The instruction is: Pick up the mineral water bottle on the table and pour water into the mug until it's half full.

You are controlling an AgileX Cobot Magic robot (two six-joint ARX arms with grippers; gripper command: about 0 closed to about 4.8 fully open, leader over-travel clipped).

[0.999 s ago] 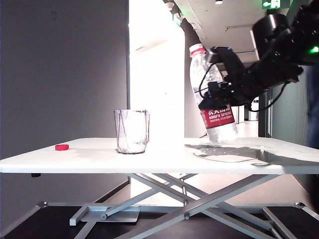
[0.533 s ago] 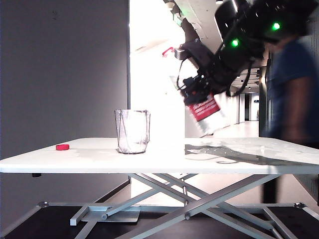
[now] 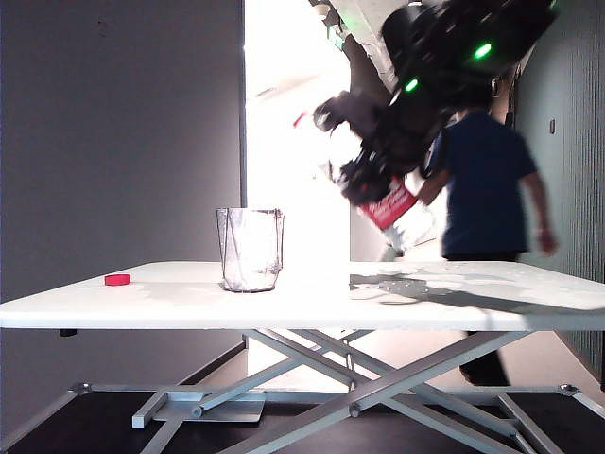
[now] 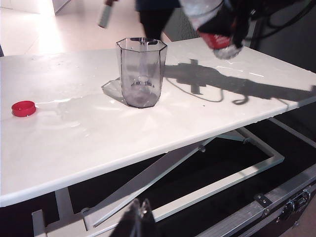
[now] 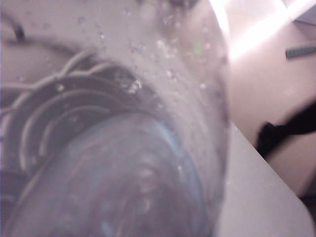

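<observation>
My right gripper (image 3: 367,180) is shut on the mineral water bottle (image 3: 389,204) and holds it in the air above the table (image 3: 142,305), to the right of the mug (image 3: 250,249). The bottle leans steeply, its neck up and toward the mug, its base down to the right. The mug (image 4: 141,71) stands upright and I see no water in it. In the right wrist view the bottle (image 5: 113,123) fills the picture, droplets on its wall, and hides the fingers. My left gripper (image 4: 140,221) hangs shut just off the table's near edge, far from both.
A small red cap (image 3: 117,279) lies on the table left of the mug. Wet patches shine on the tabletop (image 4: 74,116) near the mug. A person in dark blue (image 3: 484,189) stands behind the table on the right. Grey cross frame (image 3: 359,378) below.
The right arm has swung the bottle leftward toward the mug and tipped it much further over. A person has walked into view behind the table. The mug and the cap have not moved.
</observation>
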